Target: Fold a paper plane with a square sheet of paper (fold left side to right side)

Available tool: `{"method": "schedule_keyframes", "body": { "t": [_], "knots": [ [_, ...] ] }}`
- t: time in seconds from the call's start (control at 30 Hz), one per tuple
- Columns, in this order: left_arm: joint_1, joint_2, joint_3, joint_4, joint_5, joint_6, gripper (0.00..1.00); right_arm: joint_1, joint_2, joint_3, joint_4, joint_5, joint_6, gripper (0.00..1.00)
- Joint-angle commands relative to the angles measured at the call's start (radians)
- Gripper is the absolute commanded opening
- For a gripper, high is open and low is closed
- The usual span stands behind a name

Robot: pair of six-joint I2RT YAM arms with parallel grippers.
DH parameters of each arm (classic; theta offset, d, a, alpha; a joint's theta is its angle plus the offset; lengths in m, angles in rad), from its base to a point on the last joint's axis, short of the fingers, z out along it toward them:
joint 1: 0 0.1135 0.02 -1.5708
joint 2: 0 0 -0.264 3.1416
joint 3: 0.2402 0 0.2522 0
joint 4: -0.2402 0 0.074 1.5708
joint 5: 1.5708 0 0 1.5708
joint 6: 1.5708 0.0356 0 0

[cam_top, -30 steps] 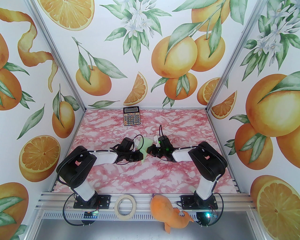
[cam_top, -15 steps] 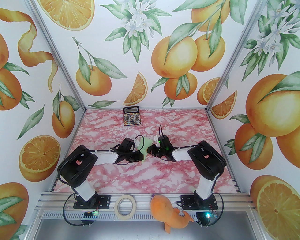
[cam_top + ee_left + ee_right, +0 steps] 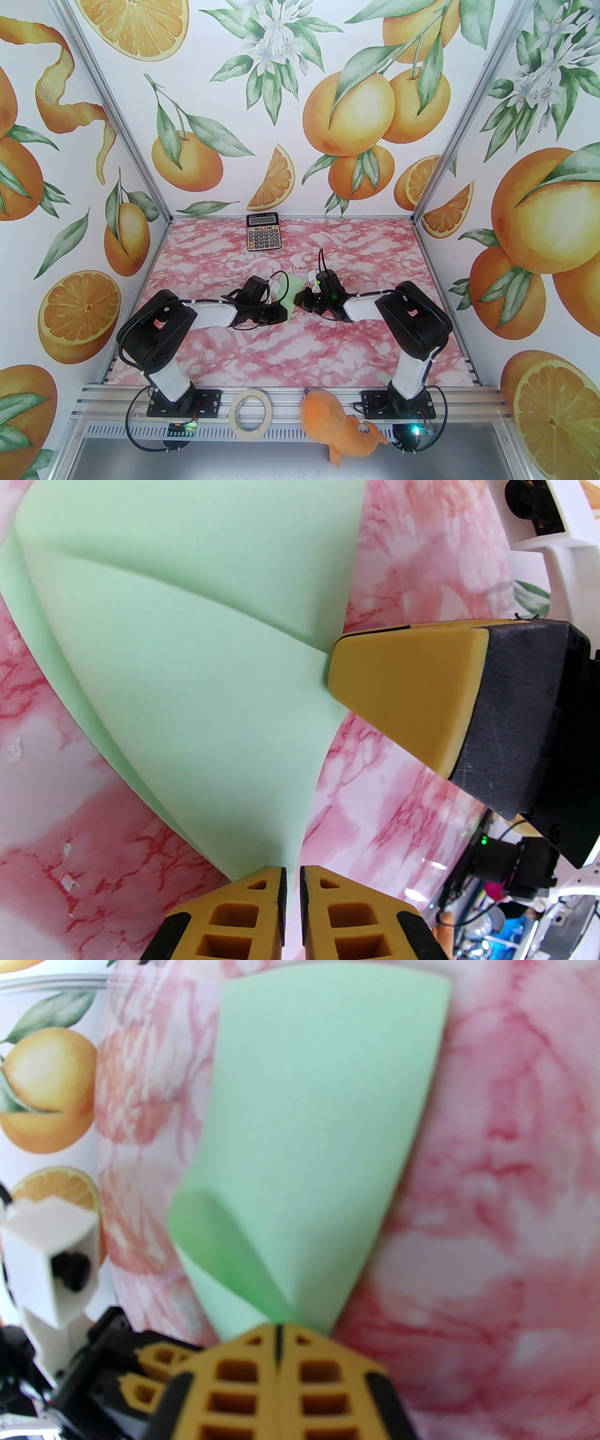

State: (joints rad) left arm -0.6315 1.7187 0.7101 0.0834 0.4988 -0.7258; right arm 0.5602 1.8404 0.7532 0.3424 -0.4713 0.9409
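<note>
On the pink marbled table point(image 3: 234, 347), two black-and-white arms meet mid-surface with the square sheet of paper point(image 3: 294, 287) caught between them, well short of the calculator point(image 3: 263, 231) at the far wall. The fold of left side onto right side looks to be in hand but unfinished: the pale green sheet bows upward in a soft curve and no sharp crease is seen. One edge curls over into a loose loop beside the right gripper point(image 3: 279, 1335), and shallow ridges fan across its face. The right gripper is clamped fully shut on the paper at that curl. The left gripper point(image 3: 291, 888) has its jaws almost together, nipping a tapering corner of the sheet. The next move likely calls for lining the edges up, laying the sheet flat and pressing the loop down into a clean crease without tearing such thin paper.
</note>
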Motion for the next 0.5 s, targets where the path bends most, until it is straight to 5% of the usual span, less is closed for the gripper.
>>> {"method": "schedule_keyframes", "body": {
  "t": [0.0, 0.47],
  "knots": [
    [-0.006, 0.013, 0.009, 0.016, 0.016, 0.016, 0.15, -0.009, 0.025, 0.014, -0.005, 0.012, -0.013, 0.00],
    [-0.004, -0.024, 0.024, -0.001, 0.011, 0.022, 0.17, -0.013, 0.021, 0.009, -0.002, 0.020, -0.008, 0.00]
  ]
}}
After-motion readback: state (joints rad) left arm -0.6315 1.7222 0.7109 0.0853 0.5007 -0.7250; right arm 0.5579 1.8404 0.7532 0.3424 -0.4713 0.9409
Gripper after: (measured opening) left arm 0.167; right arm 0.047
